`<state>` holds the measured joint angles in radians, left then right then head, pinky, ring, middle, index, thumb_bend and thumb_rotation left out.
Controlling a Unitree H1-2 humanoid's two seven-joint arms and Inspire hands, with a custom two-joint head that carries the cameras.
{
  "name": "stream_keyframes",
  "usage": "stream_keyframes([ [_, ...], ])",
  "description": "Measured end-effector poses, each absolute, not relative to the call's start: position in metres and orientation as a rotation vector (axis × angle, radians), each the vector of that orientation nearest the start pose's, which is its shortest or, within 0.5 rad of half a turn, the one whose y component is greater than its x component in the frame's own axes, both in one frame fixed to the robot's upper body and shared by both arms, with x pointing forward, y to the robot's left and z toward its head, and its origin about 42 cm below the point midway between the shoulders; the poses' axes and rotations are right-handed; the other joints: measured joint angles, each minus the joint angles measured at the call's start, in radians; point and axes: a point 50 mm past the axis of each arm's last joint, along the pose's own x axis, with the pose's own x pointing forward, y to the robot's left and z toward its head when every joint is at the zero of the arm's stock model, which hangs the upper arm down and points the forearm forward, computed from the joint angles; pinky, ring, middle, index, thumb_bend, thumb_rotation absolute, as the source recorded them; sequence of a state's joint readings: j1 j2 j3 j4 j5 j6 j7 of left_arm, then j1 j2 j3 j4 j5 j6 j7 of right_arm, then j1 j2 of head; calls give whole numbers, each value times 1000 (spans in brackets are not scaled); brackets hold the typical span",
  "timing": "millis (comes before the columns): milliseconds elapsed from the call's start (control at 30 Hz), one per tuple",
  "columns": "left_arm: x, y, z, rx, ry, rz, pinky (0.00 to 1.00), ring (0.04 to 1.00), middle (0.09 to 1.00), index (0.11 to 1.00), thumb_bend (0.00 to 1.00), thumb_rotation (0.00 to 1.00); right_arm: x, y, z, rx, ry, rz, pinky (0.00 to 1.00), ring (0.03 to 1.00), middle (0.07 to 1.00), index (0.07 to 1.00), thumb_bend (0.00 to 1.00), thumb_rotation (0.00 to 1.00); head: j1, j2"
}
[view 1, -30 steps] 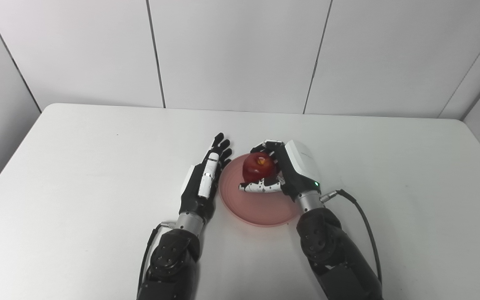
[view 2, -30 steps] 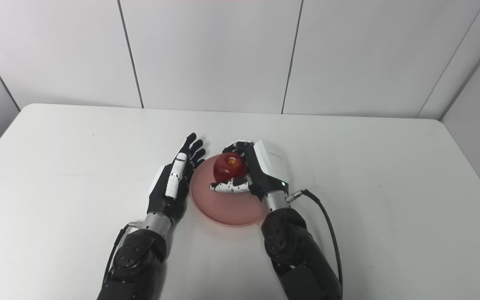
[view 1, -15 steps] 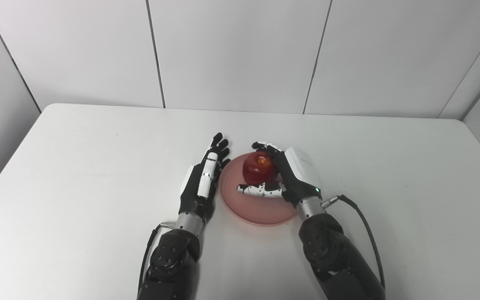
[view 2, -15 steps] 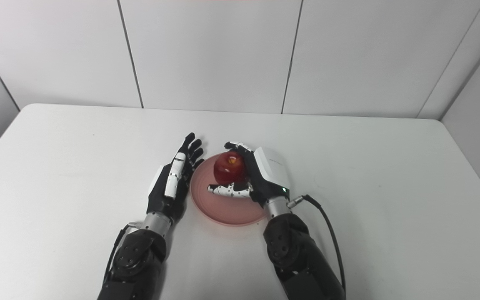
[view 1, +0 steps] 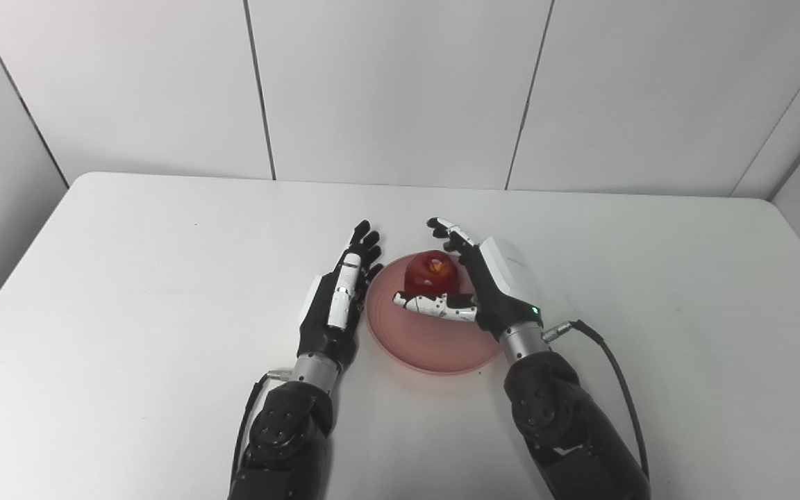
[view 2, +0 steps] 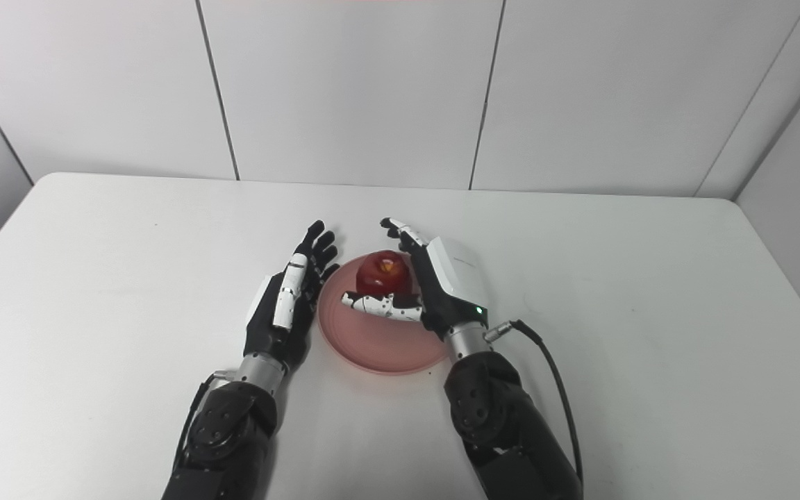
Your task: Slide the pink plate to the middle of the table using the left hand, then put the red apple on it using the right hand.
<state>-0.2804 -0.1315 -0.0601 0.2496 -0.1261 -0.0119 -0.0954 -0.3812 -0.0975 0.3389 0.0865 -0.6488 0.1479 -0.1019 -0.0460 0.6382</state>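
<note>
since a second ago the right hand (view 1: 490,292) has let go of the apple (view 1: 431,273), fingers now spread. the apple sits on the plate's (view 1: 428,347) far part, mid-table. left hand (view 1: 334,305) lies open, just beside the plate's rim. best to draw the right hand off to the right, clear of the apple, so nothing rolls.

Both arms black w/ bulky rounded forearm shells, silver wrist collars. Left hand (view 1: 330,312): black, white panel on back. Right hand (view 1: 494,292): white back cover, green LED, black cable (view 1: 615,375) at wrist, white-speckled thumb.
</note>
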Motion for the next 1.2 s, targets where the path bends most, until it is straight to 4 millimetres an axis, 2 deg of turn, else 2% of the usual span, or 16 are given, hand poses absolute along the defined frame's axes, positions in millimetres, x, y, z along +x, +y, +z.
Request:
stream_keyframes([
  [267,364,111,120,-228,-29,-260,969,968,985,969,377,1000,379,-136,201,-784,-358,93,722,803,839,852,1000,512,-2,-5],
  [567,366,110,119,-218,-30,-268,960,967,974,963,397,1000,375,-144,224,-750,-436,26,715,801,834,846,1000,516,3,-12],
  [800,367,110,119,-214,-30,-271,955,967,972,960,401,1000,372,-163,241,-704,-482,-41,732,817,838,843,1000,510,6,-17],
  [933,367,109,119,-215,-30,-270,965,972,977,962,391,1000,368,-178,237,-681,-470,-101,725,809,826,839,1000,565,6,-20],
  [1067,367,110,119,-215,-30,-270,969,974,979,963,388,1000,359,-197,224,-668,-420,-155,725,809,824,838,1000,582,12,-21],
  [1200,367,110,119,-216,-29,-269,972,972,978,963,389,1000,349,-208,220,-640,-405,-207,722,801,814,840,1000,610,15,-23],
])
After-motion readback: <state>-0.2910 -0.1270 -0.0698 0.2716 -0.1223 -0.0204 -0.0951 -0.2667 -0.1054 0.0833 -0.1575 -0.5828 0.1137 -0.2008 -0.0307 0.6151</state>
